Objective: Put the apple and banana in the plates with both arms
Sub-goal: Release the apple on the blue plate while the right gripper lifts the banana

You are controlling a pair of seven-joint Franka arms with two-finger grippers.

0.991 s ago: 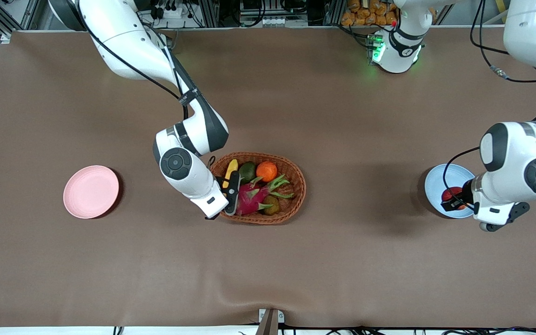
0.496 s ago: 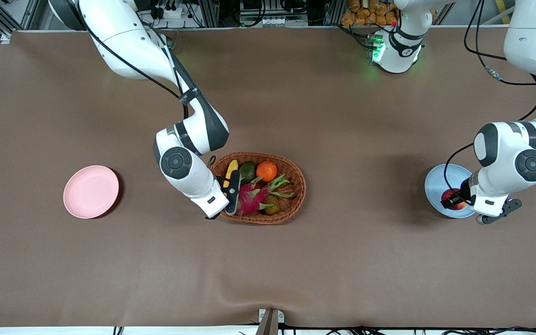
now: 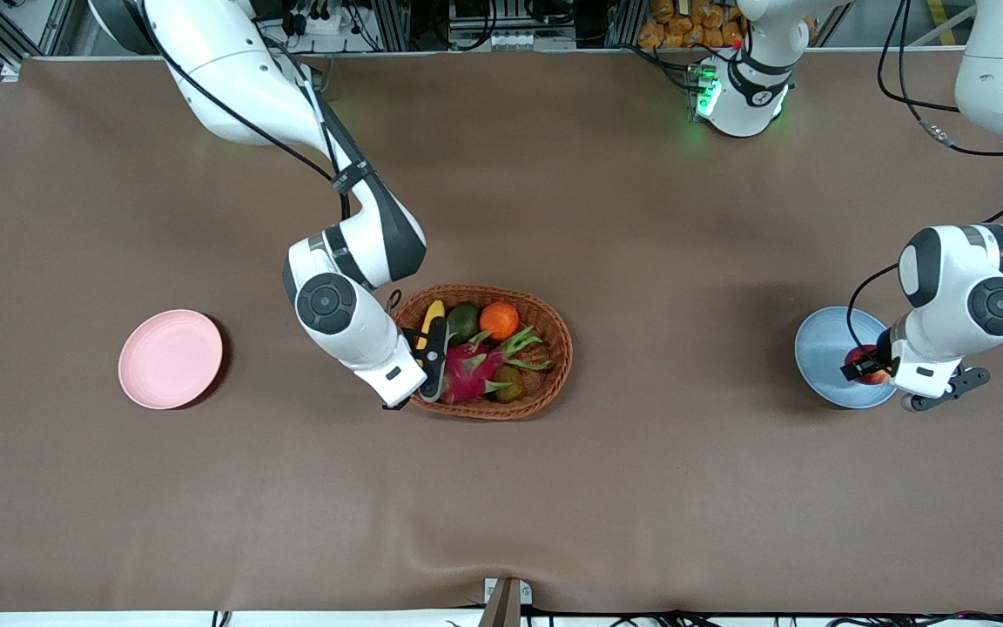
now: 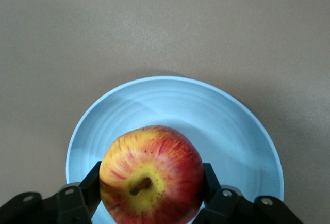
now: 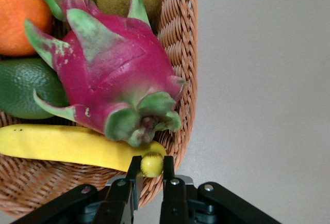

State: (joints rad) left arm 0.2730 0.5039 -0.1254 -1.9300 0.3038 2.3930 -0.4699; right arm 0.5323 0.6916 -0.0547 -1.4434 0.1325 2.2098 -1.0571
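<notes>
The banana (image 5: 67, 149) lies in the wicker basket (image 3: 554, 348) at the middle of the table, along the basket wall toward the right arm's end, pressed under the pink dragon fruit (image 5: 113, 74). Its long axis runs along that wall, and one end pokes up at the basket's rim on the side nearer the front camera. The right gripper (image 5: 151, 170) has its jaws drawn narrow on just that end (a small purchase, at the very tip), so by my judgement any lift must pull the fruit out lengthwise from beneath the dragon fruit, or it may slip or drag its neighbour. An orange (image 3: 499, 320) and a green fruit (image 3: 464, 321) sit beside it, farther from the front camera. The pink plate (image 3: 171, 358) waits bare toward the right arm's end of the table, well apart from the basket.

The apple (image 4: 152, 175), stem up, is gripped between the left gripper (image 4: 152, 182) jaws over the blue plate (image 4: 242, 131) near the left arm's end; whether it already touches the plate I cannot tell.
</notes>
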